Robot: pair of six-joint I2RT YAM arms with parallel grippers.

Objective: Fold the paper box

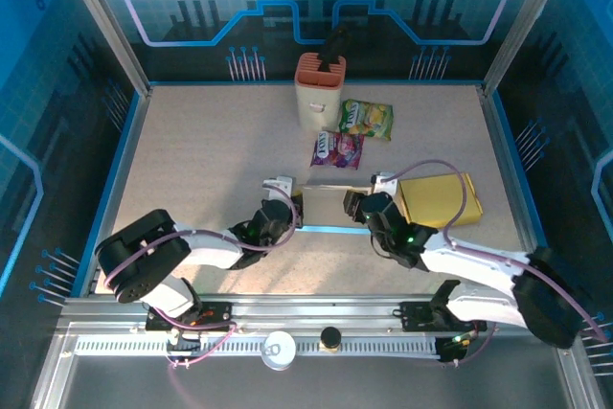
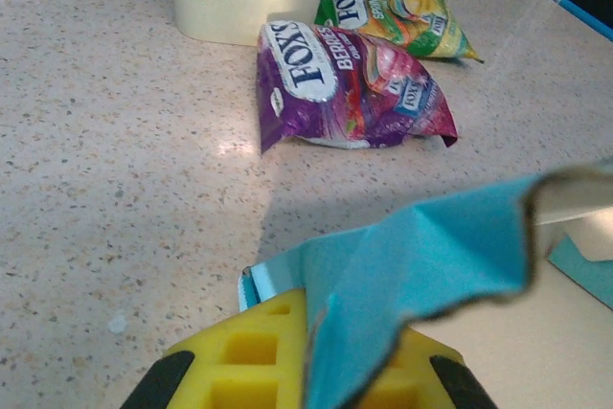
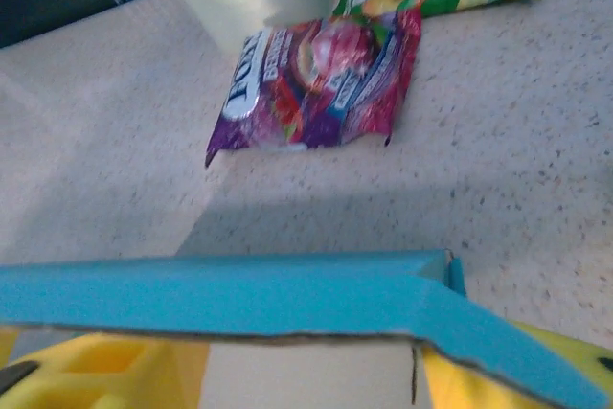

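Observation:
The paper box, blue outside and white inside, lies partly folded between my two grippers in the middle of the table. My left gripper holds its left end. In the left wrist view its yellow fingers are shut on a blue flap of the box. My right gripper is at the box's right end. In the right wrist view its yellow fingers stand wide apart, and a blue wall of the box runs across in front of them.
A gold box lies just right of my right gripper. Behind the paper box lie a purple candy bag and a green one. A cream container with an orange lid stands at the back. Blue rails edge the table.

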